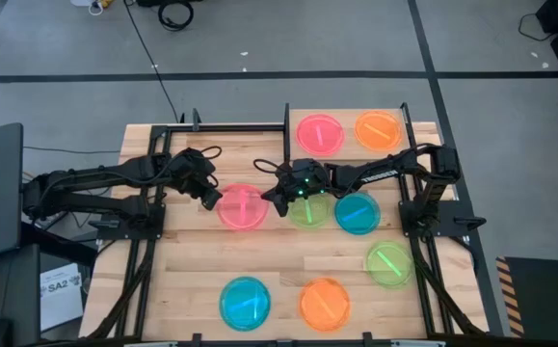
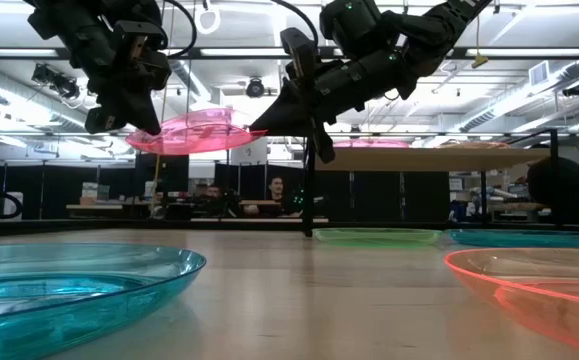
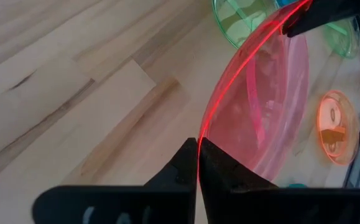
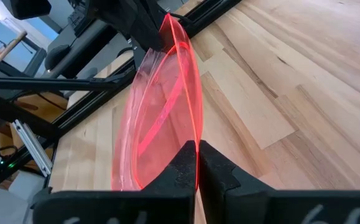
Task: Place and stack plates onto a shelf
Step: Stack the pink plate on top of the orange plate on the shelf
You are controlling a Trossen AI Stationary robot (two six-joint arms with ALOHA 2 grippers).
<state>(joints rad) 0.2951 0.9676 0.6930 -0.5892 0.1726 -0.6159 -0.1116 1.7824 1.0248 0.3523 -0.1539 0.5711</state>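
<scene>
A pink plate (image 1: 242, 206) hangs in the air over the table's middle, level and well above the wood, as the low view shows (image 2: 191, 132). My left gripper (image 1: 211, 198) is shut on its left rim and my right gripper (image 1: 271, 200) is shut on its right rim. The shelf (image 1: 348, 146) stands at the far right and carries a second pink plate (image 1: 319, 133) and an orange plate (image 1: 377, 128). A green plate (image 1: 309, 212) and a blue plate (image 1: 358, 213) lie on the table below the right arm. My left gripper pinches the pink plate's rim (image 3: 199, 134) between its two fingers, on the side toward the table's left, coming slanting down from the left. The plate is lifted clear and level. My right gripper pinches the opposite rim (image 4: 198, 138) between its two fingers, coming from the table's right, slightly downward. The plate spans level between the two grippers.
Three more plates lie toward the near edge: blue (image 1: 245, 302), orange (image 1: 324, 304) and green (image 1: 389, 262). A bare black metal frame (image 1: 221, 125) stands at the far left beside the shelf. People sit in the room behind the table.
</scene>
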